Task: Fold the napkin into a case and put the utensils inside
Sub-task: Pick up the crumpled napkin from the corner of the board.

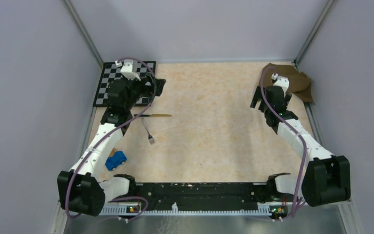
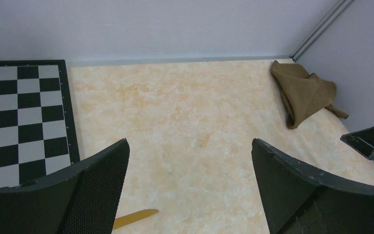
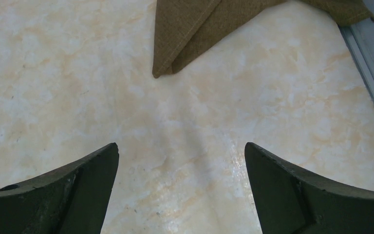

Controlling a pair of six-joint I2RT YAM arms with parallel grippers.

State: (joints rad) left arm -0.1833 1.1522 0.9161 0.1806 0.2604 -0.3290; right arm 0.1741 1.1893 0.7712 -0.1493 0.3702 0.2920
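The dark brown napkin (image 1: 303, 81) lies crumpled in the back right corner. It also shows in the left wrist view (image 2: 304, 92) and the right wrist view (image 3: 199, 29). No case is in view. The knife (image 1: 157, 115), with its gold blade, lies at the left; its blade tip shows in the left wrist view (image 2: 134, 218). The thin grey utensil (image 1: 149, 132) lies just in front of the knife. My left gripper (image 1: 158, 87) (image 2: 190, 142) is open and empty above the knife. My right gripper (image 1: 257, 101) (image 3: 181, 146) is open and empty, a little short of the napkin.
A black-and-white checkerboard (image 1: 108, 78) (image 2: 22, 117) lies at the back left, partly under my left arm. A small blue toy car (image 1: 116, 160) sits near the left front. Grey walls enclose the table; a metal rail (image 3: 370, 73) runs along the right edge.
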